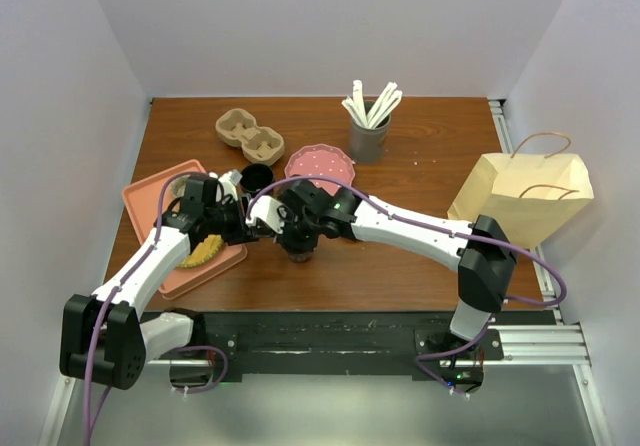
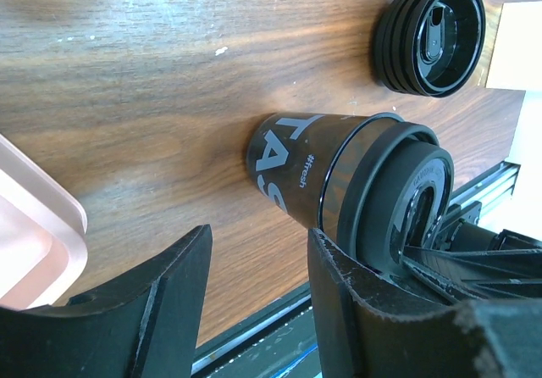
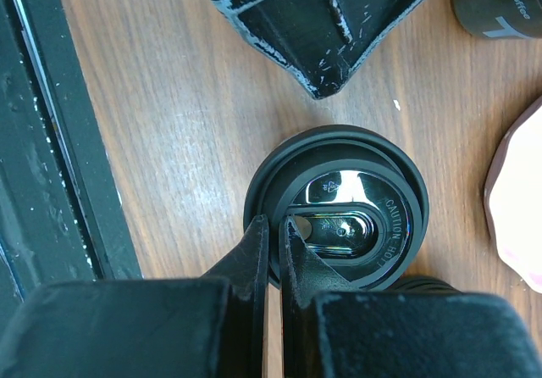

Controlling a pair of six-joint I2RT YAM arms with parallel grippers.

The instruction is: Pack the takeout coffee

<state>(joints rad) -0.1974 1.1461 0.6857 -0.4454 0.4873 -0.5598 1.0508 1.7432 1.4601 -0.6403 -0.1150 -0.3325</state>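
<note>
Right fingers pinch black plastic lid, seated on dark paper coffee cup beneath; my left fingers half open, empty. Brown paper bag not yet packed.

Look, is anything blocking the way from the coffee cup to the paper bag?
A stack of black lids sits on the table between the coffee cup and the paper bag. Only the right arm stretches above there, the right gripper pinching the lid.
</note>
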